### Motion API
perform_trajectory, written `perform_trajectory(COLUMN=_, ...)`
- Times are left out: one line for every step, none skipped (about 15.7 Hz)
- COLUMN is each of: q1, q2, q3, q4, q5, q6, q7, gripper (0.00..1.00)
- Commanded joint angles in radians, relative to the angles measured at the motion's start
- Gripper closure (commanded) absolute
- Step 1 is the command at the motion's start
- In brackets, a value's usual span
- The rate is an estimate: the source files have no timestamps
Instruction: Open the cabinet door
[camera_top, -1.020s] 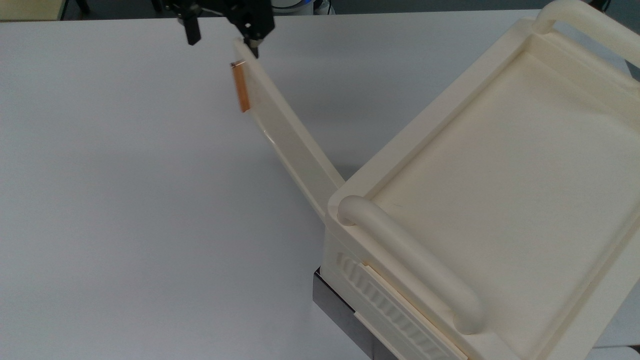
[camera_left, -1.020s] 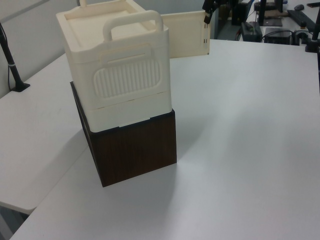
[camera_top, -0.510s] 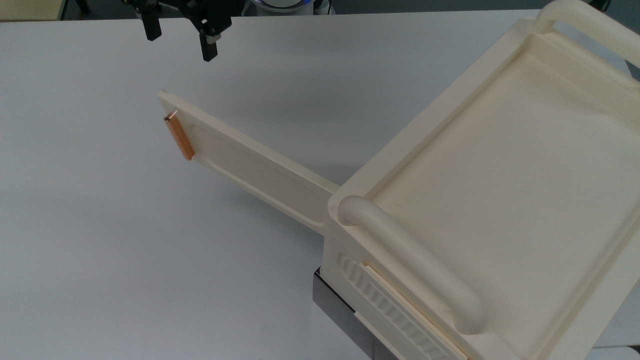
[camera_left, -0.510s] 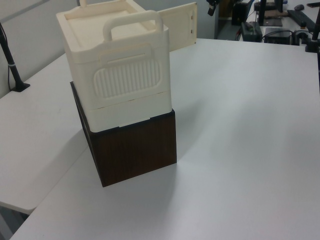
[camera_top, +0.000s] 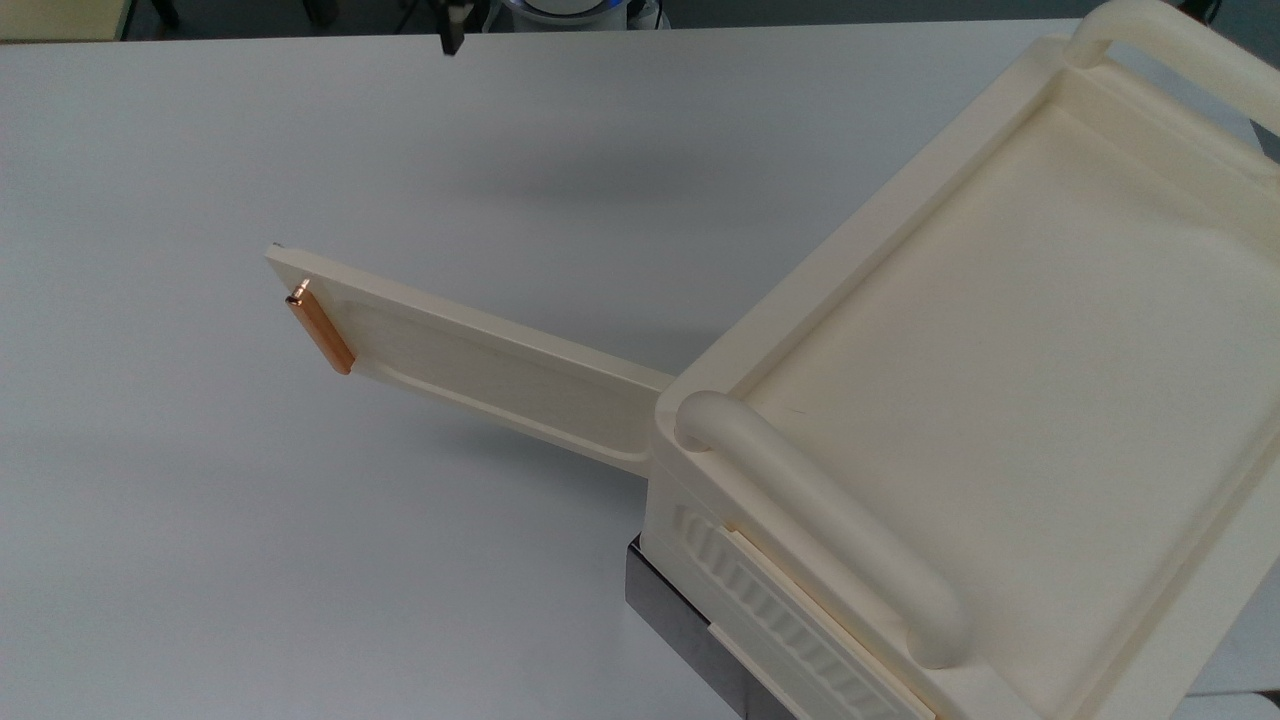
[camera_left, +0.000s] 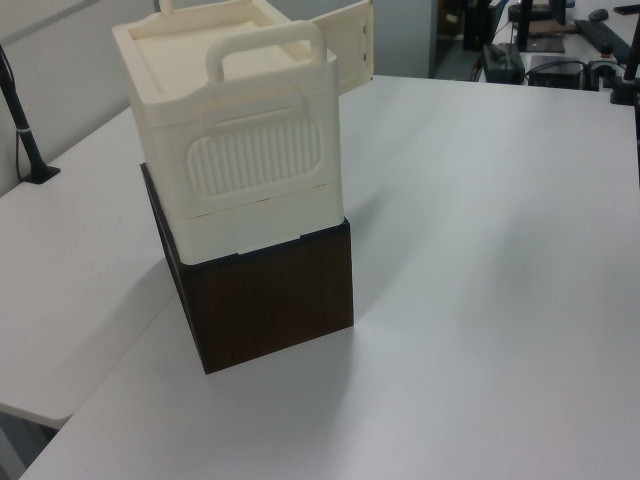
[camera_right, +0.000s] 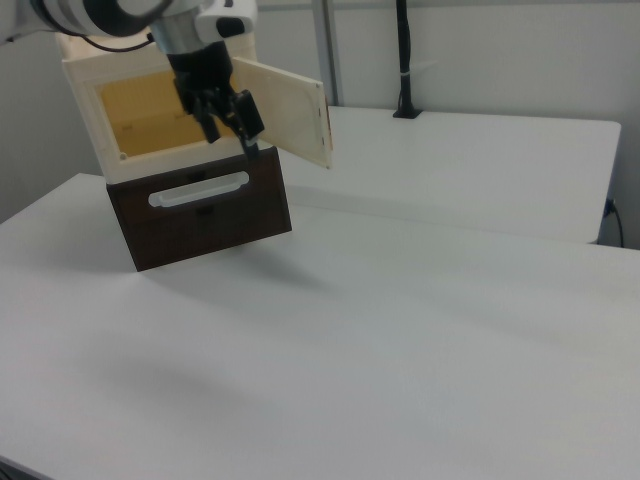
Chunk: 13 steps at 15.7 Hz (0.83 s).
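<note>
One white table (camera_top: 300, 560) carries the cabinet (camera_top: 1000, 400); the end effector (camera_right: 228, 124) hangs spread, empty.

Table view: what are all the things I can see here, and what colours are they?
cabinet: one, cream, standing on the dark base
cabinet door: one, cream, swung wide open, sticking out to the top view's left
strip: one, copper-orange, on the door's free end
bar handles: two, cream, on the cabinet's top
base: one, dark brown, on the table under the cabinet
table: white, under everything
pole: one, black, at the table's far edge in the right view
gripper: one, black, jaws open, in front of the open cabinet, holding nothing
</note>
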Motion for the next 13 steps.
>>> perform_trajectory(q1=0.014, q2=-0.055, q3=-0.004, q4=-0.034, q5=-0.010, q6=-0.098, q7=-0.155, gripper=0.00)
perform_trajectory(q1=0.014, q2=-0.069, q3=-0.004, q4=-0.046, q5=-0.007, q6=-0.113, q7=-0.192, gripper=0.00)
perform_trajectory(q1=0.014, q2=-0.077, q3=-0.004, q4=-0.061, q5=-0.005, q6=-0.117, q7=-0.206, gripper=0.00)
perform_trajectory(q1=0.029, q2=-0.086, q3=-0.004, q4=-0.069, q5=-0.005, q6=-0.117, q7=-0.200, gripper=0.00)
perform_trajectory(q1=0.049, q2=-0.086, q3=-0.004, q4=-0.074, q5=-0.005, q6=-0.120, q7=-0.198, gripper=0.00)
perform_trajectory(q1=0.068, q2=-0.082, q3=-0.004, q4=-0.080, q5=-0.007, q6=-0.117, q7=-0.195, gripper=0.00)
perform_trajectory(q1=0.074, q2=-0.079, q3=-0.005, q4=-0.080, q5=-0.007, q6=-0.114, q7=-0.197, gripper=0.00)
perform_trajectory(q1=0.075, q2=-0.077, q3=-0.005, q4=-0.080, q5=-0.007, q6=-0.111, q7=-0.197, gripper=0.00)
perform_trajectory(q1=0.077, q2=-0.074, q3=-0.007, q4=-0.080, q5=-0.007, q6=-0.105, q7=-0.197, gripper=0.00)
perform_trajectory(q1=0.077, q2=-0.074, q3=-0.008, q4=-0.080, q5=-0.007, q6=-0.106, q7=-0.197, gripper=0.00)
perform_trajectory(q1=0.077, q2=-0.075, q3=-0.014, q4=-0.080, q5=-0.007, q6=-0.104, q7=-0.207, gripper=0.00)
perform_trajectory(q1=0.077, q2=-0.074, q3=-0.017, q4=-0.077, q5=-0.005, q6=-0.100, q7=-0.207, gripper=0.00)
perform_trajectory(q1=0.077, q2=-0.074, q3=-0.017, q4=-0.077, q5=-0.005, q6=-0.100, q7=-0.207, gripper=0.00)
